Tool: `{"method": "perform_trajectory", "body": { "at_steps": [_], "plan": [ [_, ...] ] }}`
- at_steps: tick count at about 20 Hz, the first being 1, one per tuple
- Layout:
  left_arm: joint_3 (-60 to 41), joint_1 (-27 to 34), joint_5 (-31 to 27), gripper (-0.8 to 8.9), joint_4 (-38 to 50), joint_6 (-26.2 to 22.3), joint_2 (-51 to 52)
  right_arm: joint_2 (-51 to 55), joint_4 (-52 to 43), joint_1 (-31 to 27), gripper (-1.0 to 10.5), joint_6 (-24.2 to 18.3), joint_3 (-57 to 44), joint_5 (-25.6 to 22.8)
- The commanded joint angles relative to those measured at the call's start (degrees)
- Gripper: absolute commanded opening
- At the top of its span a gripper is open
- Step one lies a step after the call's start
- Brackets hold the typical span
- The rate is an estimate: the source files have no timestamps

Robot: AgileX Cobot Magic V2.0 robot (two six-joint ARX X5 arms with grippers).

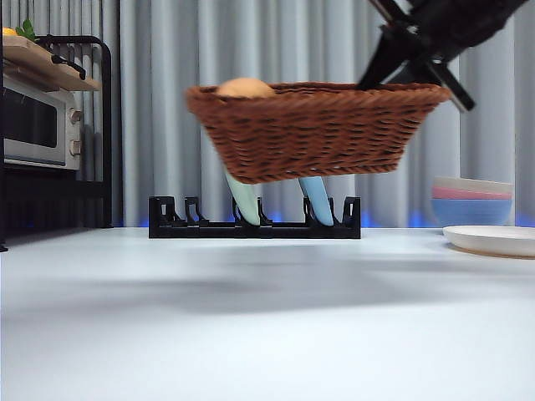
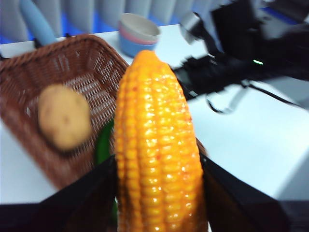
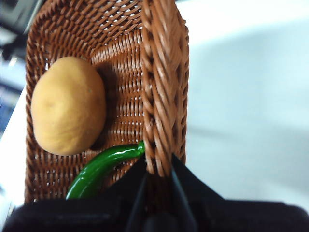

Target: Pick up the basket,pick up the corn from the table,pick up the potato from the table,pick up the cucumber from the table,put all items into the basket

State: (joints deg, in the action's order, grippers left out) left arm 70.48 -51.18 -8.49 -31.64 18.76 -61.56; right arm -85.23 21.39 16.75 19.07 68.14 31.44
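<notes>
The right gripper [image 3: 158, 193] is pinching the braided rim of the stiff, light dark-brown wicker basket [image 1: 313, 125], holding it above the white tabletop [image 1: 267, 317] with the matte tan potato [image 3: 67, 104] and glossy green cucumber [image 3: 104, 166] inside, while the left gripper [image 2: 159, 193] is clamping the slippery, bumpy orange-yellow corn [image 2: 157, 145] mid-body beside it.

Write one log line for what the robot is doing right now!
right gripper: shut on basket rim, held off the table | left gripper: holding corn | in basket: potato, cucumber
</notes>
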Motion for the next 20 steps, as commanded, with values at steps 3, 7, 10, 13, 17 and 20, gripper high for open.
{"method": "perform_trajectory", "body": {
  "at_steps": [3,7,10,13,17,20],
  "plan": [
    [7.3,5.7,1.4,-0.08,2.9,-3.8,-16.2,-0.3,-0.8,4.5,-0.1,1.0,0.6,-2.7],
    [13.6,8.4,1.5,0.03,3.3,-3.8,-26.7,-0.3,0.4,5.6,-0.1,1.1,0.6,-2.9],
    [14.4,8.8,3.3,4.83,2.6,-3.8,-28.9,-0.3,1.1,5.6,-0.1,1.9,0.6,-2.8],
    [14.4,8.9,4.1,6.05,1.9,-3.9,-29.0,-0.3,1.2,5.6,-0.1,2.1,0.6,-2.8],
    [14.4,8.9,4.3,6.05,1.9,-3.8,-29.0,-0.3,1.3,5.6,-0.1,2.6,0.6,-2.1],
    [17.7,8.8,4.3,6.05,-2.1,-4.6,-27.4,-0.3,1.4,5.5,-0.1,2.5,0.6,-1.8]
  ]
}}
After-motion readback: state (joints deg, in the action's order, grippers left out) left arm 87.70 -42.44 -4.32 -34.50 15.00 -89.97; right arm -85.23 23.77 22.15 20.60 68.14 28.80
